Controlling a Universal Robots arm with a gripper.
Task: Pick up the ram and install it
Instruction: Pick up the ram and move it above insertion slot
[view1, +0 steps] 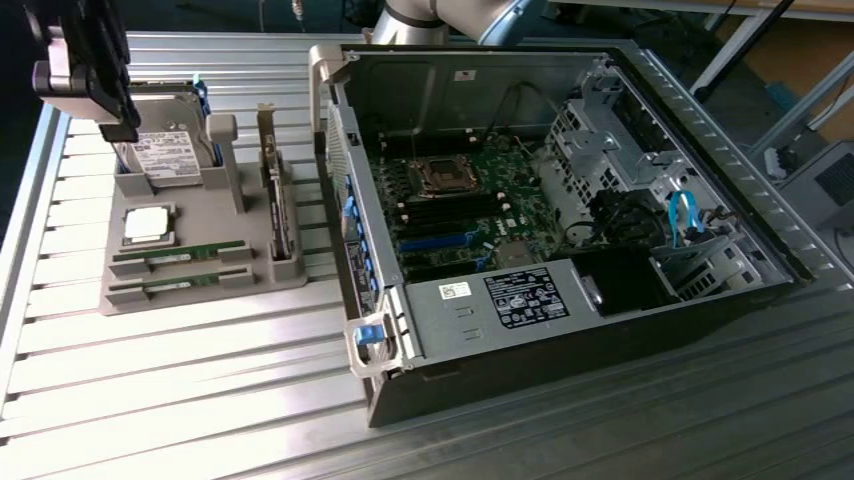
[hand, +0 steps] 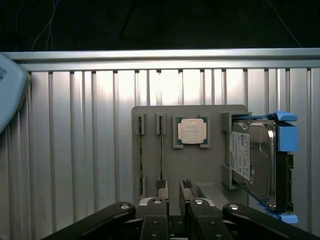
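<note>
Gripper (hand: 173, 186) fingers (hand: 161, 186) sit closest in the wrist view: parted by a narrow gap, nothing held, gray tray (hand: 192, 167) showing through the gap. From the exterior view the gripper (view1: 118, 128) hangs above the tray's (view1: 200, 215) hard drive (view1: 167, 150) end, off the parts. Neither ram stick is picked up. First ram stick (view1: 180, 254) lies on edge in its tray slot just beside the processor chip (view1: 147, 224); second ram stick (view1: 180, 285) is in the parallel slot next to it, on the tray's outer side. Wrist view has the same layout: second ram stick, first ram stick, processor chip (hand: 192, 131), then hard drive (hand: 252, 160) with blue rails. One fingertip lines up with the end of the first stick's slot (contact can't be judged). Expansion card (view1: 278, 215) stands upright in the tray on the side facing the PC case (view1: 441, 310). Case lies open on its side at the exterior view's right, motherboard (view1: 467, 200) exposed, processor socket (view1: 445, 178) visible. Everything sits on a slatted aluminium table (view1: 200, 400).
</note>
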